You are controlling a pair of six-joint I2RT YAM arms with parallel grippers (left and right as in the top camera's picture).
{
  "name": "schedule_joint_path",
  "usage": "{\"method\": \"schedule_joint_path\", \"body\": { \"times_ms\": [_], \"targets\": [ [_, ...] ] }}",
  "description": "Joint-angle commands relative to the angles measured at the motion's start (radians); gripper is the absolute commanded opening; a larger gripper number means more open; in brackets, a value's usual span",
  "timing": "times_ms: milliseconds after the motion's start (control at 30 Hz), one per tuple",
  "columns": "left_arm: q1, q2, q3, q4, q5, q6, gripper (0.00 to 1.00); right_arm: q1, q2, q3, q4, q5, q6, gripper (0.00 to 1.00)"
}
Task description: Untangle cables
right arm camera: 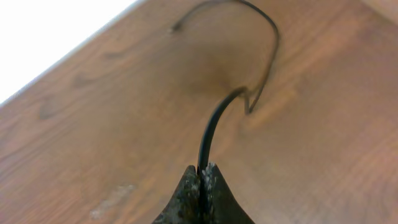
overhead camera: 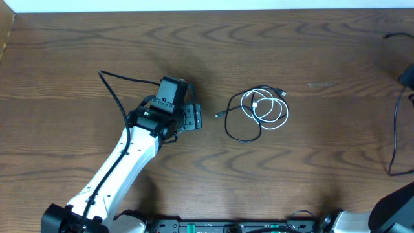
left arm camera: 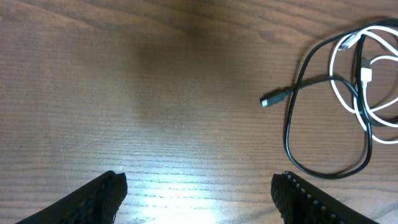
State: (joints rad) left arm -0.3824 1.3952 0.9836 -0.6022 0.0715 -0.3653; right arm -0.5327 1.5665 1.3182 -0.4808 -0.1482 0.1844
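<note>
A white cable (overhead camera: 282, 116) and a thin black cable (overhead camera: 240, 137) lie looped together on the wooden table, right of centre. They also show in the left wrist view, the white cable (left arm camera: 336, 79) and the black cable (left arm camera: 290, 127), whose small plug (left arm camera: 272, 99) points left. My left gripper (overhead camera: 194, 118) is open and empty, left of the tangle and apart from it; its fingertips (left arm camera: 199, 186) frame bare wood. My right gripper (right arm camera: 200, 171) is shut on another black cable (right arm camera: 211, 127), which curves away over the table.
The wooden table (overhead camera: 207, 52) ends at a white strip along the far side. A black cable (overhead camera: 394, 129) runs down the right edge of the overhead view. The left arm's own thicker cable (overhead camera: 119, 97) loops left of its wrist.
</note>
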Motion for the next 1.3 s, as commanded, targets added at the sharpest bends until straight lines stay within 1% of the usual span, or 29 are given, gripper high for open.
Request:
{"method": "schedule_joint_path", "body": {
  "times_ms": [0, 33, 100, 133, 167, 200, 233, 267, 300, 333, 400, 467, 533, 600, 633, 667, 700, 733, 767, 800, 833, 900, 933, 1033, 1133, 1200, 1233, 1267],
  "targets": [
    [-0.001, 0.002, 0.001, -0.004, -0.012, 0.005, 0.79, 0.003, -0.083, 0.007, 0.153, -0.346, -0.075, 0.01],
    [-0.001, 0.002, 0.001, -0.005, -0.013, 0.005, 0.79, 0.003, -0.120, 0.008, 0.262, -0.391, -0.047, 0.01],
    [-0.001, 0.002, 0.001, -0.011, -0.012, 0.005, 0.80, 0.003, -0.167, 0.008, 0.382, -0.394, -0.035, 0.01],
    [-0.001, 0.002, 0.001, -0.015, -0.012, 0.005, 0.80, 0.003, -0.205, 0.008, 0.469, -0.393, -0.035, 0.01],
    [-0.001, 0.002, 0.001, -0.019, -0.013, 0.003, 0.80, 0.003, -0.232, 0.008, 0.495, -0.371, -0.035, 0.02],
    [-0.001, 0.002, 0.001, -0.022, -0.012, 0.001, 0.79, 0.003, -0.240, 0.008, 0.485, -0.344, -0.035, 0.02],
    [-0.001, 0.002, 0.001, -0.024, -0.012, -0.003, 0.79, 0.003, -0.247, 0.008, 0.453, -0.310, -0.035, 0.02],
    [-0.001, 0.002, 0.001, -0.027, -0.012, -0.006, 0.79, 0.003, -0.249, 0.008, 0.382, -0.265, -0.035, 0.02],
    [-0.001, 0.002, 0.001, -0.030, -0.011, -0.006, 0.79, 0.003, -0.249, 0.008, 0.297, -0.222, -0.036, 0.05],
    [-0.001, 0.002, 0.001, -0.037, -0.011, -0.006, 0.80, 0.003, -0.235, 0.008, 0.097, -0.076, -0.035, 0.03],
    [-0.001, 0.002, 0.001, -0.045, -0.008, -0.006, 0.79, 0.003, -0.198, 0.008, -0.079, 0.151, -0.002, 0.01],
    [-0.001, 0.002, 0.001, -0.048, -0.009, -0.006, 0.80, 0.001, -0.135, 0.008, -0.183, 0.365, 0.022, 0.01],
    [-0.001, 0.002, 0.001, -0.049, -0.008, -0.006, 0.79, -0.005, -0.095, 0.008, -0.208, 0.464, 0.061, 0.01],
    [-0.001, 0.002, 0.001, -0.049, -0.001, -0.006, 0.79, -0.010, -0.087, 0.008, -0.204, 0.449, 0.070, 0.01],
    [-0.001, 0.002, 0.001, -0.049, -0.001, -0.006, 0.80, -0.010, -0.087, 0.008, -0.198, 0.382, 0.069, 0.02],
    [-0.001, 0.002, 0.001, -0.048, -0.002, -0.006, 0.80, -0.010, -0.087, 0.008, -0.196, 0.281, 0.057, 0.11],
    [-0.001, 0.002, 0.001, -0.048, -0.002, -0.006, 0.79, -0.010, -0.087, 0.008, -0.201, 0.153, 0.010, 0.19],
    [-0.001, 0.002, 0.001, -0.048, -0.002, -0.006, 0.79, -0.008, -0.087, 0.008, -0.215, -0.019, -0.054, 0.35],
    [-0.001, 0.002, 0.001, -0.049, -0.002, -0.006, 0.79, -0.004, -0.087, 0.008, -0.246, -0.193, -0.118, 0.44],
    [-0.001, 0.002, 0.001, -0.049, -0.002, -0.006, 0.79, 0.006, -0.087, 0.008, -0.287, -0.286, -0.162, 0.47],
    [-0.001, 0.002, 0.001, -0.049, -0.002, -0.006, 0.79, 0.034, -0.087, 0.007, -0.360, -0.298, -0.186, 0.49],
    [-0.001, 0.002, 0.001, -0.049, -0.002, -0.006, 0.80, 0.090, -0.076, -0.008, -0.414, -0.203, -0.193, 0.51],
    [-0.001, 0.002, 0.001, -0.049, -0.002, -0.006, 0.80, 0.118, -0.063, -0.027, -0.413, -0.183, -0.195, 0.56],
    [-0.001, 0.002, 0.001, -0.049, -0.002, -0.006, 0.79, 0.225, -0.005, -0.099, -0.405, -0.191, -0.201, 0.58],
    [-0.001, 0.002, 0.001, -0.049, -0.002, -0.006, 0.80, 0.306, 0.039, -0.145, -0.365, -0.131, -0.197, 0.59],
    [-0.001, 0.002, 0.001, -0.049, -0.001, -0.006, 0.80, 0.382, 0.093, -0.166, -0.332, 0.019, -0.181, 0.59],
    [-0.001, 0.002, 0.001, -0.049, -0.002, -0.006, 0.79, 0.419, 0.127, -0.168, -0.314, 0.127, -0.135, 0.60],
    [-0.001, 0.002, 0.001, -0.049, -0.001, -0.006, 0.79, 0.454, 0.171, -0.168, -0.292, 0.187, -0.090, 0.60]
  ]
}}
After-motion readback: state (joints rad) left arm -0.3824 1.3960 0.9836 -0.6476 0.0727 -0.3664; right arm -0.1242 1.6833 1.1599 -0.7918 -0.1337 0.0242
